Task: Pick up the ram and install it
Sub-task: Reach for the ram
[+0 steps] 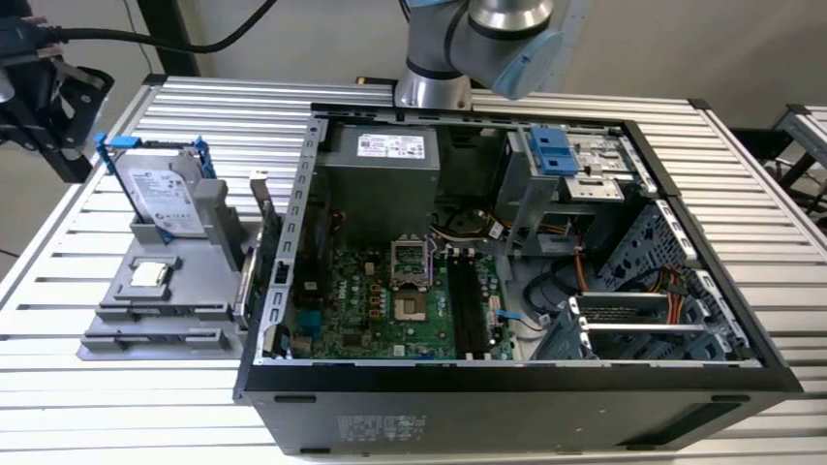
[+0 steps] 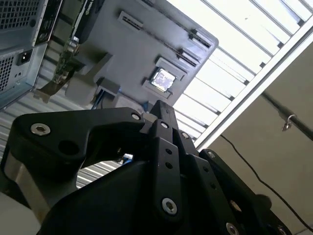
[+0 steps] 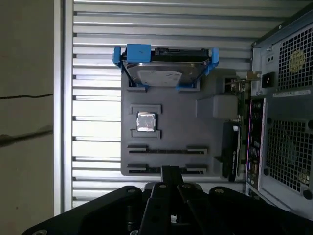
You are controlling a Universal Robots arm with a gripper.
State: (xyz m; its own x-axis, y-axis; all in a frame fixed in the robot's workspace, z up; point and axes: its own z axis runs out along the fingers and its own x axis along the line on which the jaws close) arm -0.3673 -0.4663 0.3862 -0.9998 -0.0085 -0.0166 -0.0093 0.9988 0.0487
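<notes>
My gripper (image 3: 169, 171) hangs high above the near end of a grey holder (image 3: 171, 107) and touches nothing. Its black fingers meet at the tips, shut and empty, as the second wrist view also shows at the gripper (image 2: 161, 105). Thin dark lines run along the holder's two narrow slots (image 3: 166, 151). I cannot tell whether the ram stands edge-on in one of them. In the exterior view the holder (image 1: 194, 281) lies left of the open computer case (image 1: 517, 378). Long black memory slots (image 1: 472, 305) sit on the motherboard inside the case.
On the holder a silver hard drive (image 3: 161, 76) in a blue frame leans at the far end, with a square chip (image 3: 145, 121) in the middle. An expansion card (image 1: 262, 247) stands between holder and case. A black mount with a thick cable (image 1: 45, 107) hangs at the exterior view's upper left.
</notes>
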